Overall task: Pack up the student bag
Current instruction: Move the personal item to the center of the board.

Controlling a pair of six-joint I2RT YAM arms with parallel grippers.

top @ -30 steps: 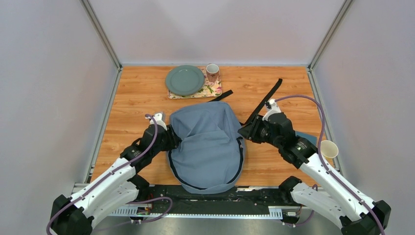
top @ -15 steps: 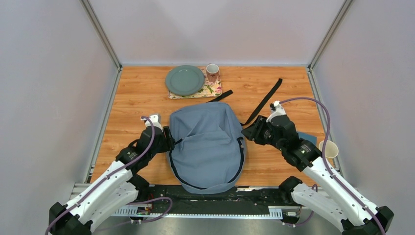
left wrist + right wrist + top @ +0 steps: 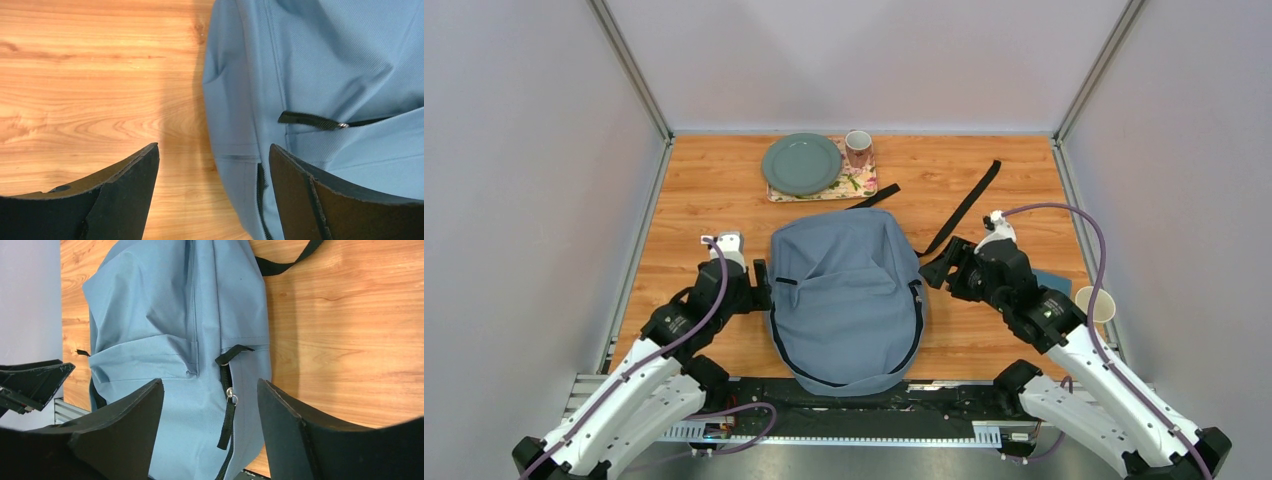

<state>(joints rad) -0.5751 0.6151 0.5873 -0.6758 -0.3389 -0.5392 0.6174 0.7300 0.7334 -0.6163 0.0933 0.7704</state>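
Observation:
The student bag point(image 3: 848, 300), grey-blue with dark zips, lies flat in the middle of the wooden table, its front pocket up. My left gripper point(image 3: 762, 285) stands open just off its left edge. In the left wrist view the bag point(image 3: 325, 65) fills the right side, and the left gripper point(image 3: 214, 147) hovers over its edge, gripping nothing. My right gripper point(image 3: 936, 270) is open beside the bag's right edge. In the right wrist view the bag point(image 3: 150, 315) and a black zip pull point(image 3: 229, 415) lie below the right gripper point(image 3: 210, 381), apart from its fingers.
A green plate point(image 3: 801, 163) and a mug point(image 3: 858, 148) sit on a floral tray point(image 3: 861, 186) at the back. A black strap point(image 3: 964, 208) trails from the bag toward the back right. A paper cup point(image 3: 1095, 303) stands by the right wall. Grey walls close in three sides.
Both grippers have opened and drawn back outward from the bag's sides. The bag's upper edge has not moved.

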